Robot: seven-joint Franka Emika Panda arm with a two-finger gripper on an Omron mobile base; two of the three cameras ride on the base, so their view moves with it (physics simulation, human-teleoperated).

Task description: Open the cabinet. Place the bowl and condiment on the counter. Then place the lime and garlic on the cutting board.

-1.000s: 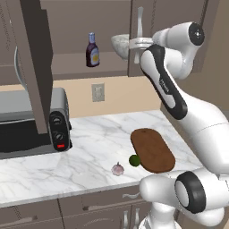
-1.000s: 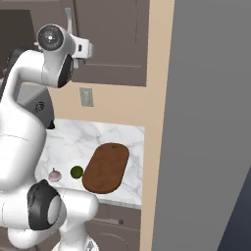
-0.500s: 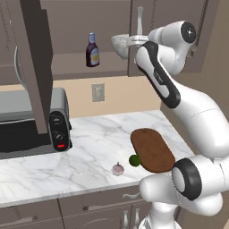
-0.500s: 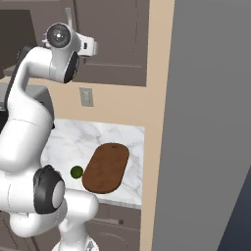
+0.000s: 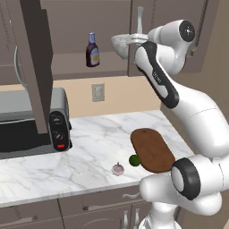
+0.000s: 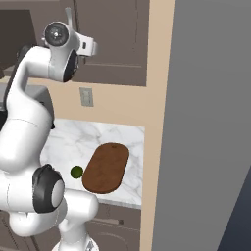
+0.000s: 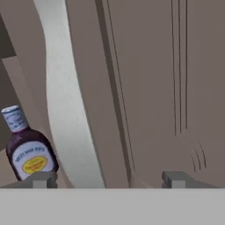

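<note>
Arm's up at the open cabinet (image 5: 67, 40), nothing grabbed yet

Left base view: bowl (image 5: 120, 44) and condiment (image 5: 92, 49) sit on the shelf; garlic (image 5: 117, 169) and lime (image 5: 134, 159) lie on the counter (image 5: 94, 138) beside the cutting board (image 5: 152, 150). Right base view: lime just left of the board. Hand view: gripper (image 7: 107, 179) fingers wide apart, empty, straddling the silver handle (image 7: 66, 101), bottle left.

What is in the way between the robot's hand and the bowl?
The closed right cabinet door. The open gripper is at its silver handle, and the condiment stands off to one side.
</note>
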